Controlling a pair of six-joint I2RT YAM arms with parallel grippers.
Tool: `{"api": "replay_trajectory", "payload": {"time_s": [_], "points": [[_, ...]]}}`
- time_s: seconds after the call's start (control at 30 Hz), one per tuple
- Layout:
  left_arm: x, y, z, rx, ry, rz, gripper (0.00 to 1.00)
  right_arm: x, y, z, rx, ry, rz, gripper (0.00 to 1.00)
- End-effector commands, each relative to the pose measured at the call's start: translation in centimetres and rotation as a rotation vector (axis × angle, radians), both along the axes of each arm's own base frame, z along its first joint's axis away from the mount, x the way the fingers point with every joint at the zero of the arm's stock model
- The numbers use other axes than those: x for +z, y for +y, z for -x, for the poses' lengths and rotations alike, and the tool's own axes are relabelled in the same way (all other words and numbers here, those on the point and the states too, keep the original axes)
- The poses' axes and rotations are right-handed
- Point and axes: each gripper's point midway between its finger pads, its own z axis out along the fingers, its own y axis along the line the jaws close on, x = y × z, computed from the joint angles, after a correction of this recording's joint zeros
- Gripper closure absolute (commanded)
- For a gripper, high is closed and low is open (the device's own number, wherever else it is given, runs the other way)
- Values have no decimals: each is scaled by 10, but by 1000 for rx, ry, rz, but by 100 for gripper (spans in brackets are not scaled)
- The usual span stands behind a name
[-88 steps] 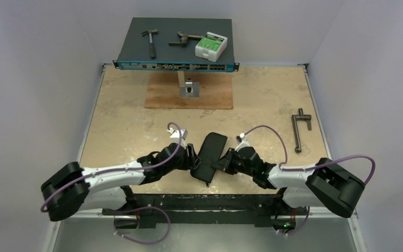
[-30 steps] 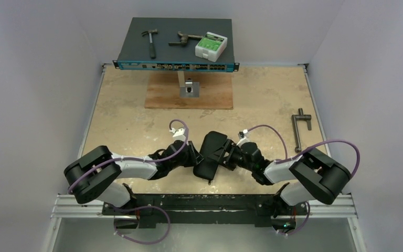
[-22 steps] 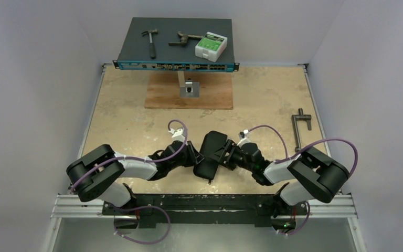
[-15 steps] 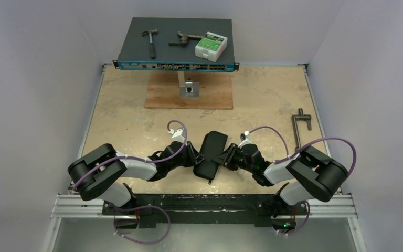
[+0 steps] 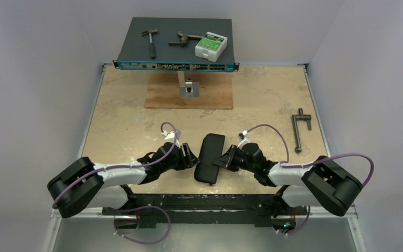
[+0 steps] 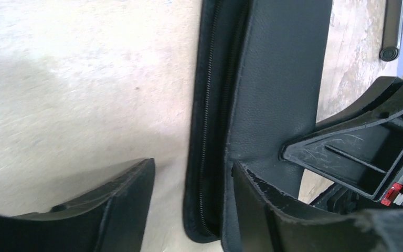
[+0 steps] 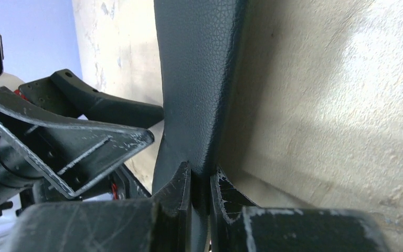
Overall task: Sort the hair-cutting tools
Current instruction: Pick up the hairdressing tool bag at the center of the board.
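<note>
**Q:** Where is the black zip case point(image 5: 211, 157) pictured?

**A:** It is seen on the table point(image 5: 126, 121), near the front edge, between the two arms; its zipped side is turned to the left gripper point(image 6: 191, 167), whose fingers are parted and released, that zipped edge lying between them.

**Q:** And the right gripper point(image 7: 200, 184)?

**A:** It is clenched on the case's opposite edge; a thin fold is pinched between its pads; the hair-cutting tools cannot be seen.

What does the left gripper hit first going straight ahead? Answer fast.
The black zippered case: its zipper edge sits between the left gripper's open jaws, so contact looks near immediate, though depth is unclear.
</note>
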Motion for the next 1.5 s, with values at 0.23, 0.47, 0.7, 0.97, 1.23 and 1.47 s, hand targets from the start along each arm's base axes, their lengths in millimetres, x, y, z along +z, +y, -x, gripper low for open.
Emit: {"api": "replay_trajectory", "payload": {"time_s": [0.23,0.47,0.7,0.97,1.23,1.47], "points": [[10,26,11,-31,-31,110,34,5,-2,29,149,-6,-13,100],[29,10,21,-102,-72,302,33,27,9,35,199,-25,-152,100],[52,8,22,-122,-126,400,32,51,14,37,230,-62,-245,100],[65,11,24,-138,-165,402,31,70,15,37,248,-102,-291,100],[52,21,31,-121,-143,367,30,82,14,40,253,-109,-354,100],[69,18,37,-157,-184,428,28,108,17,41,280,-151,-434,100]]}}
